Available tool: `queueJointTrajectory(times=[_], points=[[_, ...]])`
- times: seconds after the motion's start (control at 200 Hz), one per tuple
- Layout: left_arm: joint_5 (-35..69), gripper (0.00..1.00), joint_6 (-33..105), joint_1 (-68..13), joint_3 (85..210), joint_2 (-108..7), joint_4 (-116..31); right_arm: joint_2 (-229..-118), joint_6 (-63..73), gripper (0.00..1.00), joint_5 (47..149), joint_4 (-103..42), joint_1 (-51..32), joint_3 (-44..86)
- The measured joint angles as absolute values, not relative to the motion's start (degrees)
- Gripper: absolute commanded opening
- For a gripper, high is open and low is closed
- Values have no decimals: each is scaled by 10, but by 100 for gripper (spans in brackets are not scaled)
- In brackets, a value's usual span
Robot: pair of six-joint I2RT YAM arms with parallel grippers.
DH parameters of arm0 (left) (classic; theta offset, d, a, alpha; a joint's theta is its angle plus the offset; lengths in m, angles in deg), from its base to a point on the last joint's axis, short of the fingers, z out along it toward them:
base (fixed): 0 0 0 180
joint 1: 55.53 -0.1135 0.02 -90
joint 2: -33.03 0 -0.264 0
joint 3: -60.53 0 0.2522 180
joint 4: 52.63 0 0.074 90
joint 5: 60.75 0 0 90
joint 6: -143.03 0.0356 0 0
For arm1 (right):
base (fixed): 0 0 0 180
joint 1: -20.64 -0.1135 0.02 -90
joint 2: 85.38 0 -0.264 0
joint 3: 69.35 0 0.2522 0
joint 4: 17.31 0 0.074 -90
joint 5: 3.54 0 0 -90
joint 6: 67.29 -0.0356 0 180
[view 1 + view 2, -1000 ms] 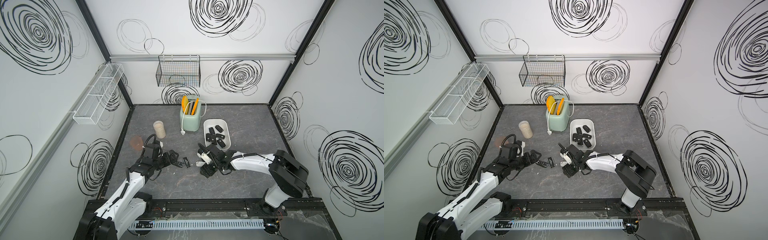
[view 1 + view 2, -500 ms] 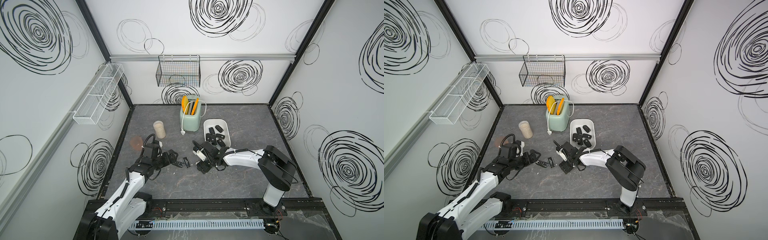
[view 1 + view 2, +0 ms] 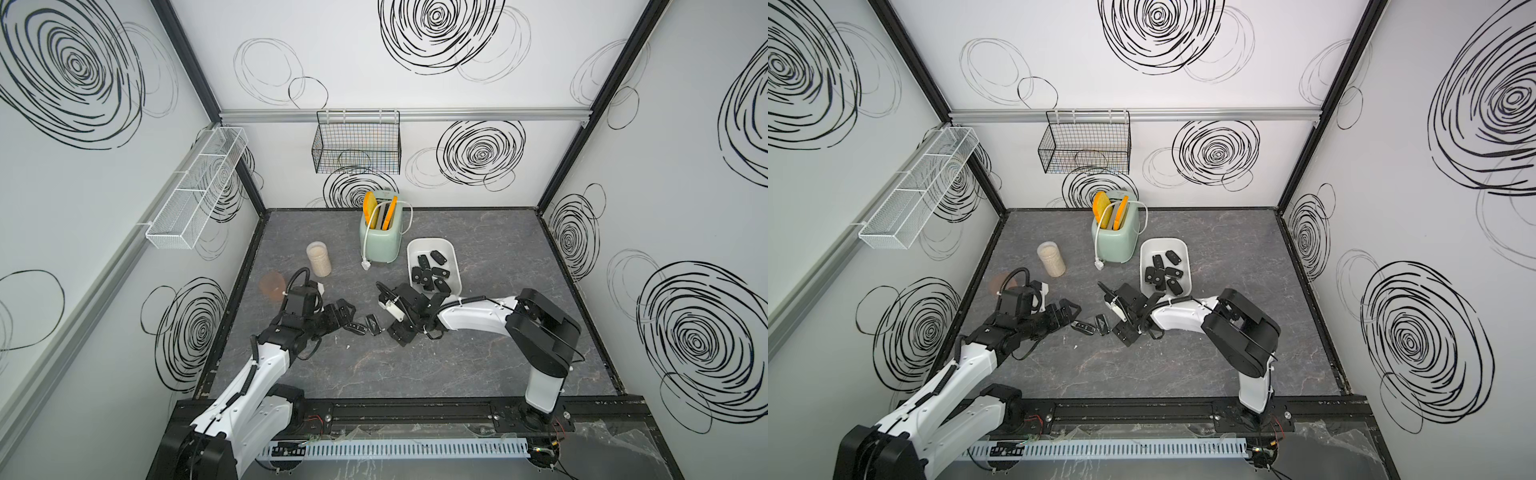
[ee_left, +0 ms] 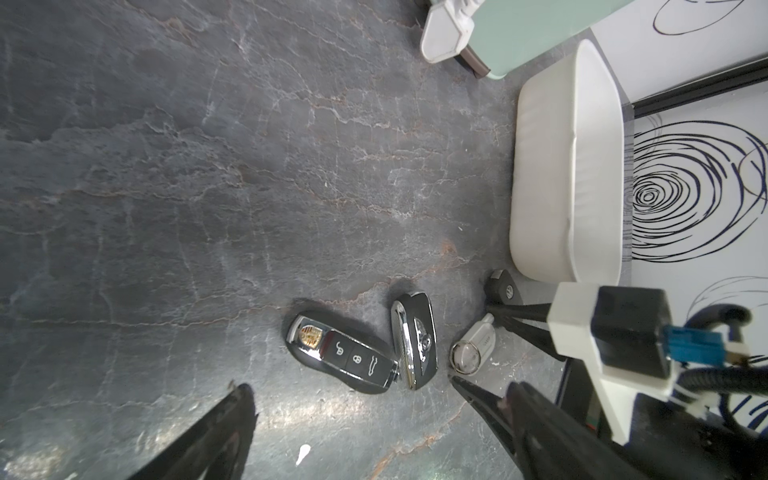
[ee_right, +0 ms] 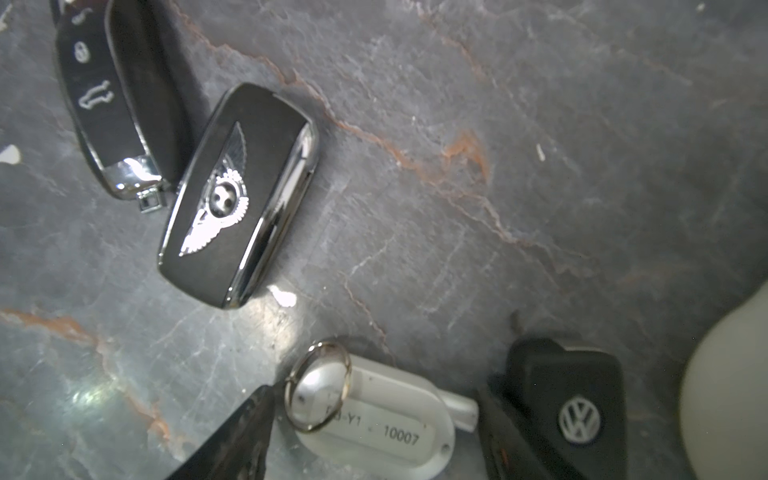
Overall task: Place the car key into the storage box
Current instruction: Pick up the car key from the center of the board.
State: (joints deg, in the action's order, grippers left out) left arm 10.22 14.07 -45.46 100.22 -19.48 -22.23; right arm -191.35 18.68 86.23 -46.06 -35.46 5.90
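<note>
While the left tool (image 3: 347, 318) gapes empty, the right tool (image 5: 380, 390), jaws open, straddles an oval white tag (image 5: 386, 432) stamped "10007" beside the black VW-badged car key (image 5: 573, 407), just outside the smooth white storage box (image 3: 430, 241).

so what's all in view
mint green toaster: 1, green, back centre
orange slices: 2, orange, in toaster
white plastic storage box: 1, white, beside toaster
black car keys: several, black, in box
loose car keys: 3, black, outside box
white ringed tag: 1, white, among them
clear jar: 1, beige-filled, left of toaster
brown disc: 1, brown, near jar
black wire basket: 1, black, back wall
white mesh rack: 1, white, left wall
left tool, right tool: 2, black, open
</note>
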Motion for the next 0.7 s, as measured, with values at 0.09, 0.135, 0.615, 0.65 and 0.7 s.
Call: queueJointTrajectory(times=[0.09, 0.135, 0.615, 0.65, 0.7], points=[[102, 98, 141, -455, 1002, -195, -222, -1924, 192, 84, 857, -461, -358, 70], [102, 98, 141, -455, 1002, -195, -222, -1928, 193, 84, 857, -460, -359, 75], [102, 98, 141, -456, 1002, -193, -222, -1935, 197, 71, 841, -454, -380, 81], [102, 98, 141, -456, 1002, -192, -222, -1932, 198, 69, 841, -455, -381, 78], [102, 98, 141, -456, 1002, -191, -222, -1926, 199, 68, 842, -457, -382, 71]])
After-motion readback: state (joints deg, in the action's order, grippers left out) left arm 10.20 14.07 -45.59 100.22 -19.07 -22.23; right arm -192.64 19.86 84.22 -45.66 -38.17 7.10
